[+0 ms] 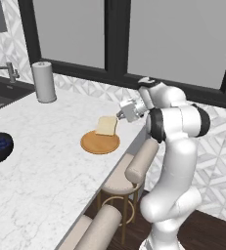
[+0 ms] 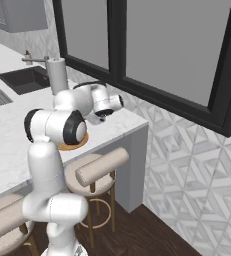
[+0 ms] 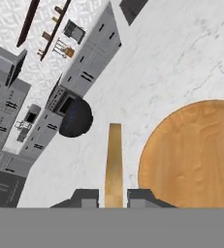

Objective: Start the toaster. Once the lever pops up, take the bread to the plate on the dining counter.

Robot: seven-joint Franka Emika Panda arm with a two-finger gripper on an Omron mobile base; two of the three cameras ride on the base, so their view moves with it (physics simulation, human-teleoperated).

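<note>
bread (image 1: 106,126): held edge-on in the gripper (image 3: 113,196), hanging just above the plate's near rim
gripper: fingers pinching the slice by its crust (thin edge faces the hand camera)
plate (image 1: 100,142): on the dining counter (image 1: 46,161), below and slightly to one side of the slice
next move: probably a short shift over the plate's centre, then lower

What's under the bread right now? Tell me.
The bread, clamped upright in the gripper, hangs over the orange plate; whether its lower edge touches is unclear. The plate lies on the marble dining counter.
</note>
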